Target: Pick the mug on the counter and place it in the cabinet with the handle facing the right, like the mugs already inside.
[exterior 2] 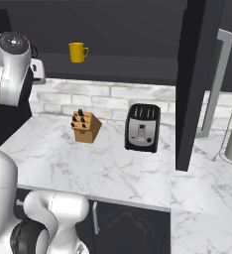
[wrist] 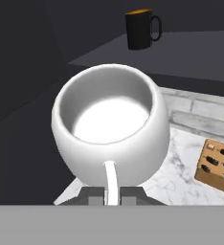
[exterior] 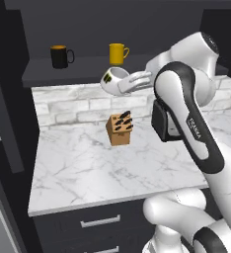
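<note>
The white mug (exterior: 111, 80) hangs in the air, tilted, its mouth still mostly up, just in front of the cabinet shelf (exterior: 83, 66) and below its edge. Its dark mark faces up and left. My gripper (exterior: 130, 84) reaches in from the right and is shut on the mug's handle (wrist: 111, 181). In the hand view the mug (wrist: 111, 122) turns its open mouth to the camera, and the gripper (wrist: 111, 196) pinches the thin white handle between its fingers (wrist: 91, 196). The marble counter (exterior: 83, 163) lies well below the mug.
A black mug (exterior: 60, 56) and a yellow mug (exterior: 118, 53) stand upright on the shelf, handles to the right. A wooden knife block (exterior: 120, 128) sits on the counter below the mug. A black toaster (exterior 2: 143, 127) stands to its right, beside a dark vertical panel (exterior 2: 190, 84).
</note>
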Motion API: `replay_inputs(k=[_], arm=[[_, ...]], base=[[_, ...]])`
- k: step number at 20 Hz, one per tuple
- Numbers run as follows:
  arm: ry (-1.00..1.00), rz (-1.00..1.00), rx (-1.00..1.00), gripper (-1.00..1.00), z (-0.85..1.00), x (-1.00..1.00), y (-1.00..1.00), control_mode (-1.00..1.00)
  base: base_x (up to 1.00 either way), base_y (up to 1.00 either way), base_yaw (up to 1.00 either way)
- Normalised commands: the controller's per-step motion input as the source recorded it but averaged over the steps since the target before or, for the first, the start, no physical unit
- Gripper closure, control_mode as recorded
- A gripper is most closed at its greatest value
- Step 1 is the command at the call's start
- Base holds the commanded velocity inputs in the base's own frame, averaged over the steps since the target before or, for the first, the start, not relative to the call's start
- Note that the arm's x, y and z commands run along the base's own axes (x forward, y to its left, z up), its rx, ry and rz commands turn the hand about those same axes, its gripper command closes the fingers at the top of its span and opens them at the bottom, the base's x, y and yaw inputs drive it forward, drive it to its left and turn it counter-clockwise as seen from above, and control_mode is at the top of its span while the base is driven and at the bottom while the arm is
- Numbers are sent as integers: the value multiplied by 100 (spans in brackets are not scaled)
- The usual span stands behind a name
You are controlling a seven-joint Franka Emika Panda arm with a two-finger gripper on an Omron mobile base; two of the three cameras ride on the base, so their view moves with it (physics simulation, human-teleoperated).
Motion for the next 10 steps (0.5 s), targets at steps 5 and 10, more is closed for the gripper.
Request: replay_inputs(k=[5,10], arm=[[0,0,0,100,0,24,-3,-100],[0,0,0,100,-14,30,-1,-100]], base=[[0,0,0],[0,0,0]])
